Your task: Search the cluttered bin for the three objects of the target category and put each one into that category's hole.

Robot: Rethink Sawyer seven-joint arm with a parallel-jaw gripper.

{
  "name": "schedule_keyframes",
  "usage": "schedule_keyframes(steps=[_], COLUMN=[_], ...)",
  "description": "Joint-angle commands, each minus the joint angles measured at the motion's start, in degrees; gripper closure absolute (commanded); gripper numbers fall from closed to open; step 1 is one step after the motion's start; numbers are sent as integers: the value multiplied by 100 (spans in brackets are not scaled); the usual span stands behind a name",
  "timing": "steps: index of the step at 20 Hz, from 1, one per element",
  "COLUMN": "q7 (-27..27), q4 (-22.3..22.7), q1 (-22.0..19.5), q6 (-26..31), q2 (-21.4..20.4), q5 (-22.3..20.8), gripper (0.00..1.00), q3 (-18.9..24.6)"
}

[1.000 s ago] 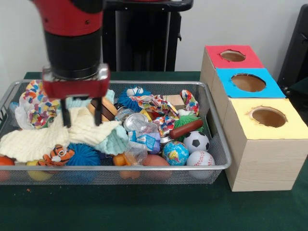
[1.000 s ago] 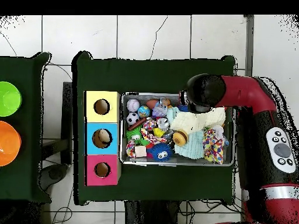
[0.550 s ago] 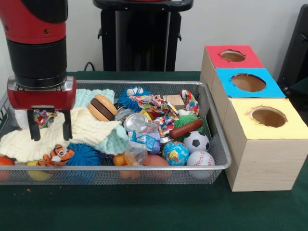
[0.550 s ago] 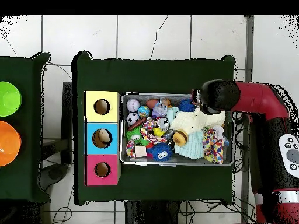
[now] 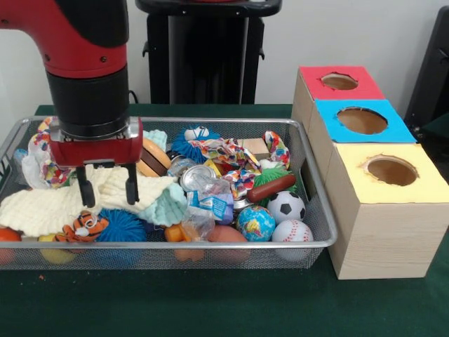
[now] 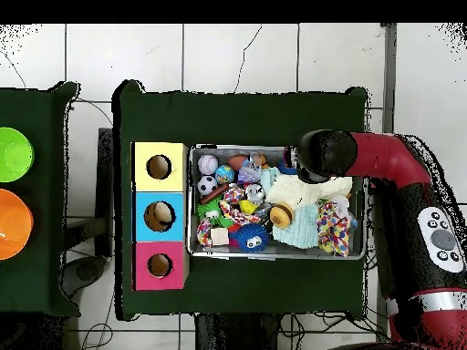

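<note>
Shifted rightward from its position half a second ago, the vertical red arm holds its end effector, fingers parted and empty, just above the cream cloth in the wire bin, beside the three-holed box.

Orange ball cut by left frame edge; arm hides bin's upper right corner overhead; toy burger half behind gripper.
</note>
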Motion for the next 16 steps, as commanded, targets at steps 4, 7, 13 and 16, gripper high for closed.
schedule_keyframes(steps=[4, 7, 13, 16], q7=[-1261, -1271, -953, -787], q4=[520, 565, 797, 811], q1=[12, 34, -104, -181], q6=[-991, -1051, -1076, -766], q2=[-30, -186, 92, 531], q5=[-1039, -1249, -1053, -787], gripper=[0, 0, 0, 0], q3=[-56, -142, -35, -73])
